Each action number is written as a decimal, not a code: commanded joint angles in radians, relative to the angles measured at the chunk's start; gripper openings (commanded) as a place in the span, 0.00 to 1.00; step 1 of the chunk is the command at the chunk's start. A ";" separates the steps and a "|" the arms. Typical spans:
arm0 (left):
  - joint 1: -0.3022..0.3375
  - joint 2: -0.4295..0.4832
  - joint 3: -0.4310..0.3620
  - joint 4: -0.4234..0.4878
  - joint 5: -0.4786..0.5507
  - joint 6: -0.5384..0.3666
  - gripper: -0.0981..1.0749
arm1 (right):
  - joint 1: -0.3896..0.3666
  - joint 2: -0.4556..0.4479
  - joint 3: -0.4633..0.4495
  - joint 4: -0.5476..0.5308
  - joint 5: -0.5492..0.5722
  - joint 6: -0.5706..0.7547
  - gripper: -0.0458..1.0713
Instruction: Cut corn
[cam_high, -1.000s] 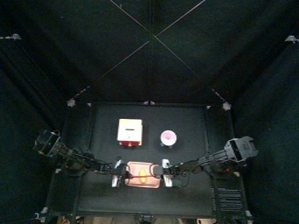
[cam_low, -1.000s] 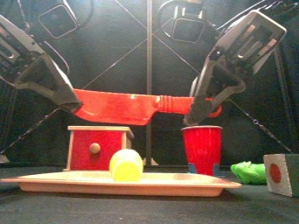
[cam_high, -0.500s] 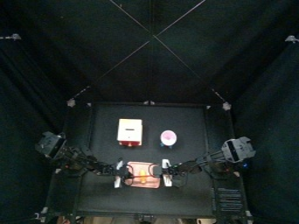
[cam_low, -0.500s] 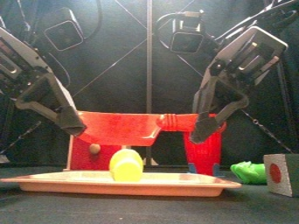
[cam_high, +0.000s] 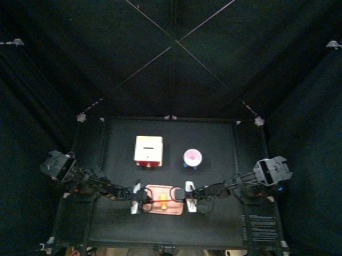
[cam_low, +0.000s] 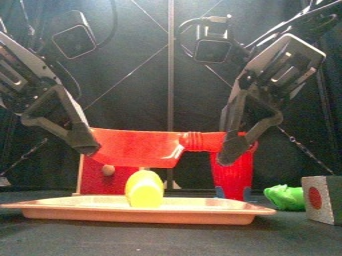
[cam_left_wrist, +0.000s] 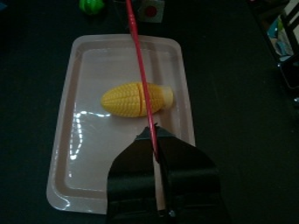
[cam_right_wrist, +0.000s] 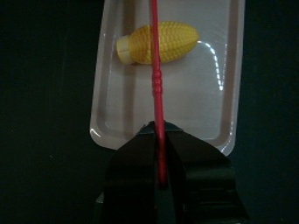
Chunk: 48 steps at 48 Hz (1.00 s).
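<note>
The corn, a small yellow piece, lies on the salmon-pink board at the table's front. Both grippers hold a red knife level just above it. My left gripper is shut on the blade's end. My right gripper is shut on the handle. In the left wrist view the knife runs edge-on over the corn and board. In the right wrist view the knife crosses the corn. From above, the corn sits between the grippers.
Behind the board stand a red-and-wood box and a red cup. They show from above as the box and a round pink-and-white object. A small green item and a block with a red dot sit at the right.
Both grippers have lowered the knife from well above the corn to just over it. In the last half second it has hardly moved.
</note>
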 joint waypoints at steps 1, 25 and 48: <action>0.003 -0.003 -0.011 0.005 -0.008 0.006 0.27 | -0.012 -0.014 -0.018 -0.003 -0.008 -0.003 0.41; 0.003 0.034 -0.012 0.005 -0.008 0.008 0.27 | -0.012 0.009 -0.018 -0.002 -0.009 -0.003 0.41; 0.005 0.066 -0.018 0.005 -0.009 0.008 0.27 | -0.014 0.046 -0.031 0.005 -0.009 -0.003 0.41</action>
